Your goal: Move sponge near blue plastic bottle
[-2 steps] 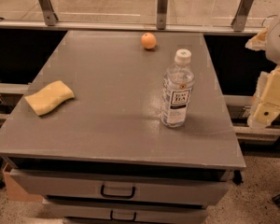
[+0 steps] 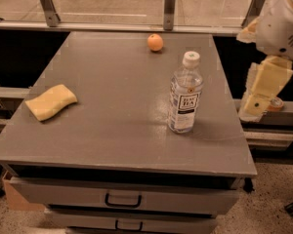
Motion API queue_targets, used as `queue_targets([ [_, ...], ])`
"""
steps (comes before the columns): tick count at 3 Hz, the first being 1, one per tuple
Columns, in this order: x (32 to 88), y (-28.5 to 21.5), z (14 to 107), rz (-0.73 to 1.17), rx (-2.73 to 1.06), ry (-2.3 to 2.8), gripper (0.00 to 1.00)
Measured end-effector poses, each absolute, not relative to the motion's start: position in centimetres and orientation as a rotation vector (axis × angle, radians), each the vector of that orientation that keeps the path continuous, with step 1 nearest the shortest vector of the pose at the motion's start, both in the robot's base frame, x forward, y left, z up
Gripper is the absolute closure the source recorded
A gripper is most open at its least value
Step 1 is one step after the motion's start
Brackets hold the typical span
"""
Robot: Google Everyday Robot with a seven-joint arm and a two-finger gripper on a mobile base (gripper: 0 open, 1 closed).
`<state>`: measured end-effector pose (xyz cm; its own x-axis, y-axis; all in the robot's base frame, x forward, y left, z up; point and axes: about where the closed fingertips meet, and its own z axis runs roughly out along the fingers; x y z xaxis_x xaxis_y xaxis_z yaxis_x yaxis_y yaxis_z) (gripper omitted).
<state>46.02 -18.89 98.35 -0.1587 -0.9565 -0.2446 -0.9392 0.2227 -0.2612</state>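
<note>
The pale yellow sponge (image 2: 51, 101) lies flat near the left edge of the grey table (image 2: 112, 130). The clear plastic bottle (image 2: 185, 94), with a white cap and a white label, stands upright right of the table's middle. My gripper (image 2: 261, 92) hangs off the table's right side, pointing down, to the right of the bottle and level with it. It holds nothing and is far from the sponge.
A small orange fruit (image 2: 155, 42) sits near the table's far edge. A metal rail with posts (image 2: 169, 4) runs behind the table. Drawers with handles (image 2: 122, 200) are below the front edge. The table's right edge lies between the bottle and my gripper.
My gripper has moved a little to the left, toward the table's right edge. The sponge, bottle and fruit have not moved.
</note>
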Motion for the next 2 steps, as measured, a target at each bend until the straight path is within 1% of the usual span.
queue_targets([
  [1,49.4,-12.5,100.8,-0.031,-1.84,1.971,0.0],
  [2,51.0,-4.5,103.7,0.025,-1.923,1.815,0.0],
])
